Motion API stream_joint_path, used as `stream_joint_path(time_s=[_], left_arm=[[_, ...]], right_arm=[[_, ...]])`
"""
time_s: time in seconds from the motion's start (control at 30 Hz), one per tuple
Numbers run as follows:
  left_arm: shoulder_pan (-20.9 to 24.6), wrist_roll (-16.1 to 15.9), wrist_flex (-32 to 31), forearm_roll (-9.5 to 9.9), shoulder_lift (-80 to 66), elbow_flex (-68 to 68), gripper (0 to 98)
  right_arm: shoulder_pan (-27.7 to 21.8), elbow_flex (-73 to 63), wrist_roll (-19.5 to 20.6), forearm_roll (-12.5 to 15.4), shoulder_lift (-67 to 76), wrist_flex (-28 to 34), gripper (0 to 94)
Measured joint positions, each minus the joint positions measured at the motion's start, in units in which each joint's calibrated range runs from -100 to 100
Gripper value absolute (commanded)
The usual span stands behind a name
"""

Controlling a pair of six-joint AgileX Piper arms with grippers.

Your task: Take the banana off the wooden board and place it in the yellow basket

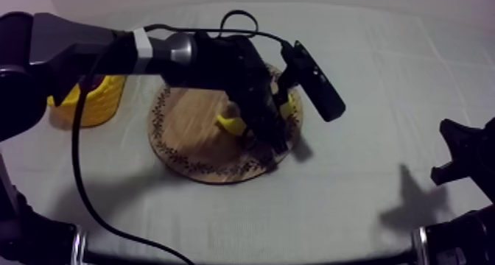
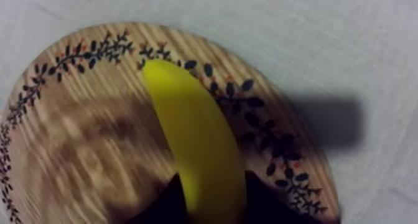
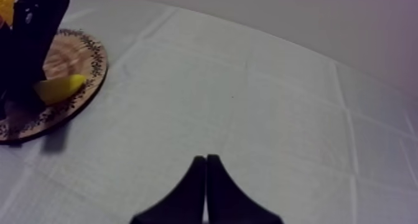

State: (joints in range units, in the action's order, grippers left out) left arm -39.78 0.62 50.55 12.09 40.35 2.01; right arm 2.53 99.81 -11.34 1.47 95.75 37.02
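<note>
The yellow banana (image 1: 230, 124) is over the round wooden board (image 1: 188, 132), and my left gripper (image 1: 261, 135) is shut on it from above. In the left wrist view the banana (image 2: 199, 145) runs out from between the black fingers (image 2: 269, 201), which press on both of its sides, with the board (image 2: 81, 145) under it. The yellow basket (image 1: 99, 102) stands left of the board, partly behind my left arm. My right gripper (image 1: 460, 154) rests low at the right, its fingers together as a narrow wedge (image 3: 206, 161). From the right wrist view the banana (image 3: 59, 88) shows beside the left gripper (image 3: 28, 46).
The board's patterned rim (image 3: 90, 61) lies on the grey-white cloth (image 1: 353, 194). Open cloth stretches between the board and my right arm. A corner of the basket (image 3: 5, 2) shows behind the left gripper.
</note>
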Motion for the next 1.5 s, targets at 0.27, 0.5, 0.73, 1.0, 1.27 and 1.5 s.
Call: stream_joint_path(time_s=[0.27, 0.5, 0.73, 1.0, 1.27, 1.5], left_arm=[[0.8, 0.1, 2.0, -1.02, -5.4, 2.1, 37.9], [1.6, 1.1, 6.1, -1.26, -13.2, 6.3, 39.5], [3.9, 1.0, 9.3, -1.57, -23.9, 13.5, 37.8], [7.6, 0.4, 13.0, -1.56, -35.9, 21.1, 41.4], [6.7, 1.7, 12.4, -1.69, -36.9, 23.7, 49.4], [5.0, 4.6, 10.6, -1.91, -33.4, 24.1, 49.7]], right_arm=[[0.0, 0.0, 0.0, 0.0, 0.0, 0.0, 0.3], [0.0, 0.0, 0.0, 0.0, 0.0, 0.0, 0.3], [0.0, 0.0, 0.0, 0.0, 0.0, 0.0, 0.3], [0.0, 0.0, 0.0, 0.0, 0.0, 0.0, 0.3], [0.0, 0.0, 0.0, 0.0, 0.0, 0.0, 0.3], [0.0, 0.0, 0.0, 0.0, 0.0, 0.0, 0.3]])
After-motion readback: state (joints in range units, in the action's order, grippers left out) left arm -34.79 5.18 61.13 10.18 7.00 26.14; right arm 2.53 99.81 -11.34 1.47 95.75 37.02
